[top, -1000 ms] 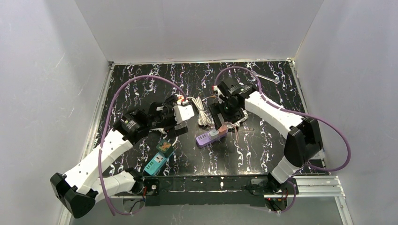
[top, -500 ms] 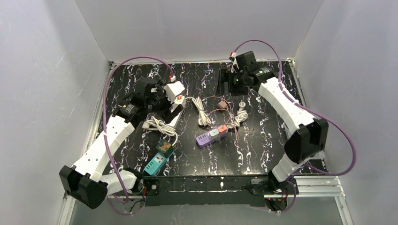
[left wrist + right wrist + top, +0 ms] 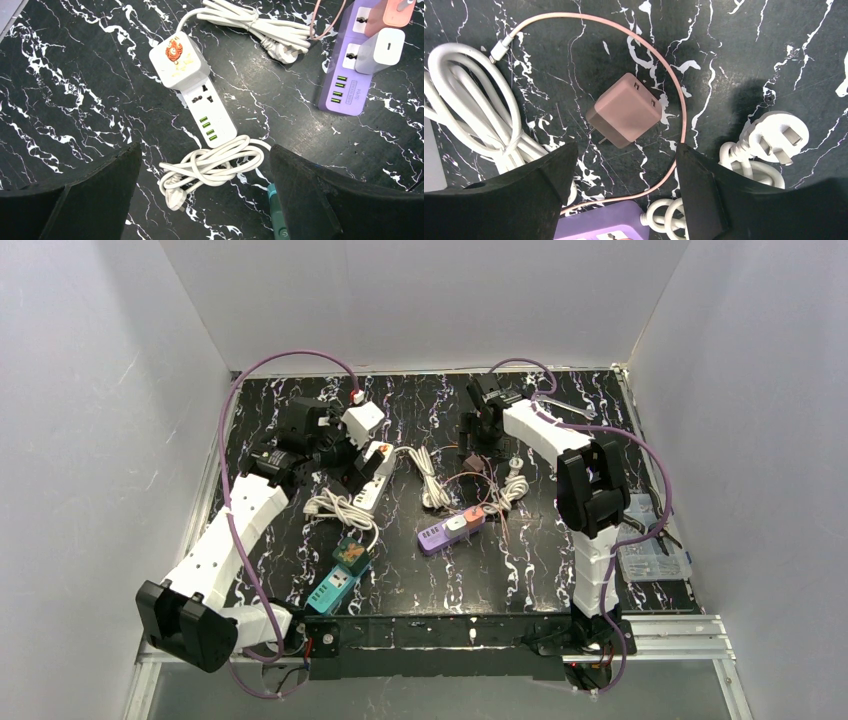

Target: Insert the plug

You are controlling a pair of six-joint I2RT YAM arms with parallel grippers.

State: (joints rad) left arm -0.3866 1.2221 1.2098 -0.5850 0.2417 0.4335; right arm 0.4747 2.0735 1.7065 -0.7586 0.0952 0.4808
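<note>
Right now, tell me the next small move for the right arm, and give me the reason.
Probably lower the right gripper straight down over the dusty-pink square charger block, then close on it. In the right wrist view the block lies loose on the black marbled table, roughly centred beneath the gripper. The jaws stand open to either side and nothing is held yet.

The plug (image 3: 624,110), a dusty-pink cube charger with two slots in one face, is lying on its side on the black marbled surface (image 3: 749,40). It is sitting apart from the purple power strip (image 3: 450,530), beyond that strip's far long side, with its pins poking out of the end nearer the strip. The strip is lying flat and slanted, carrying a white charger (image 3: 382,50) and a salmon charger (image 3: 397,12) in its sockets and showing green USB ports at its other end.
</note>
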